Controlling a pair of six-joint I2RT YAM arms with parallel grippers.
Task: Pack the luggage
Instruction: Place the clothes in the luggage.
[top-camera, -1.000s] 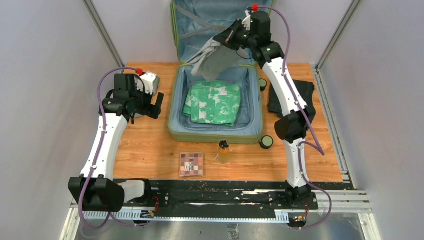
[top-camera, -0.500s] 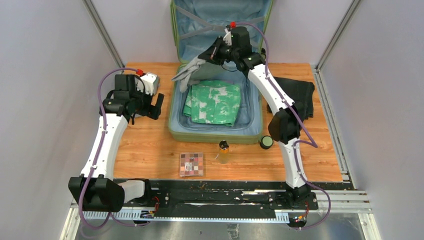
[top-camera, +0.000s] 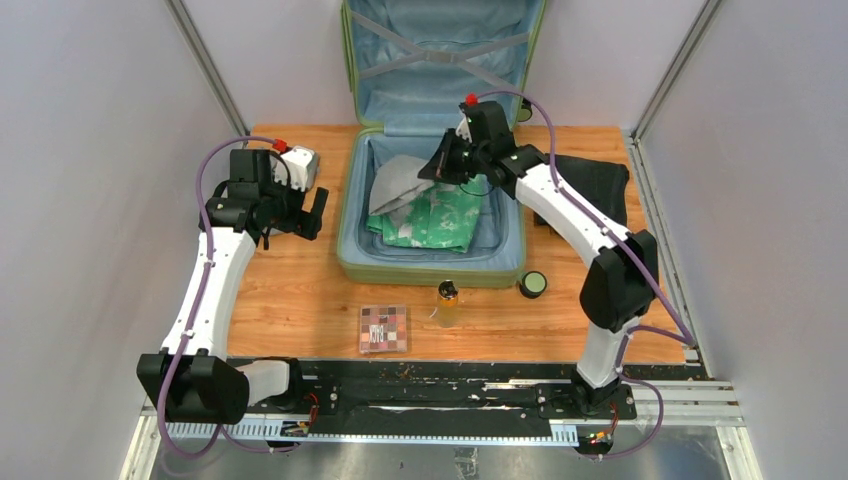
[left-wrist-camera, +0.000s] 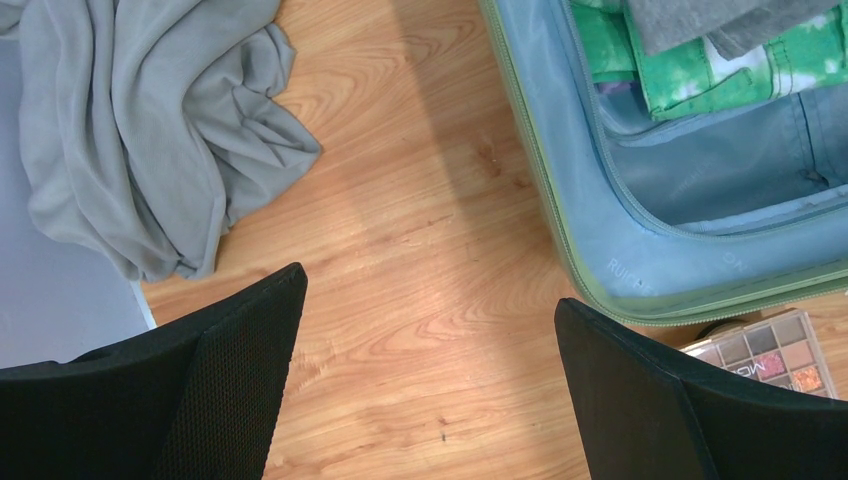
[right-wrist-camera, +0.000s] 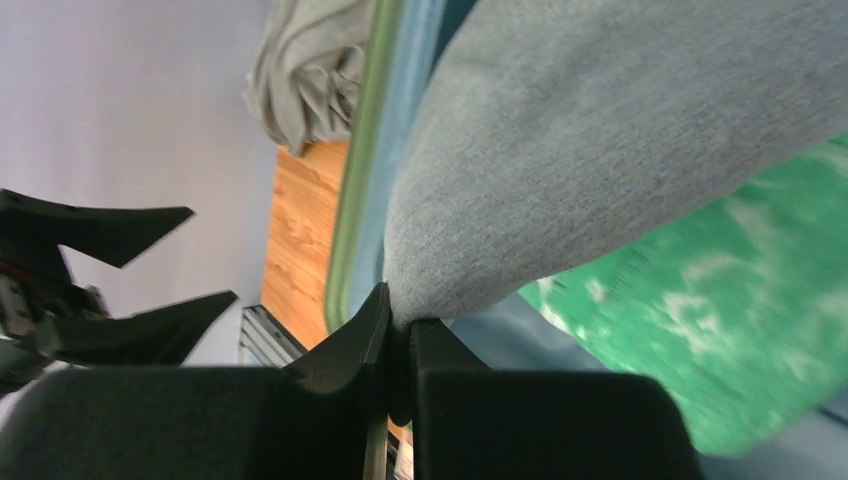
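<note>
Wooden tabletop (top-camera: 300, 290) carries the luggage (top-camera: 346, 230) at its middle, base flat and lid upright against the back wall. Your right gripper (right-wrist-camera: 400, 322) is clamped on a grey garment (right-wrist-camera: 600, 150) draped over the green patterned cloth (top-camera: 445, 220) inside the base. Your left gripper (left-wrist-camera: 428, 300) hovers spread wide above the wood, left of the case

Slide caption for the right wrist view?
Right hand pinches grey garment over green patterned cloth inside the luggage.
</note>
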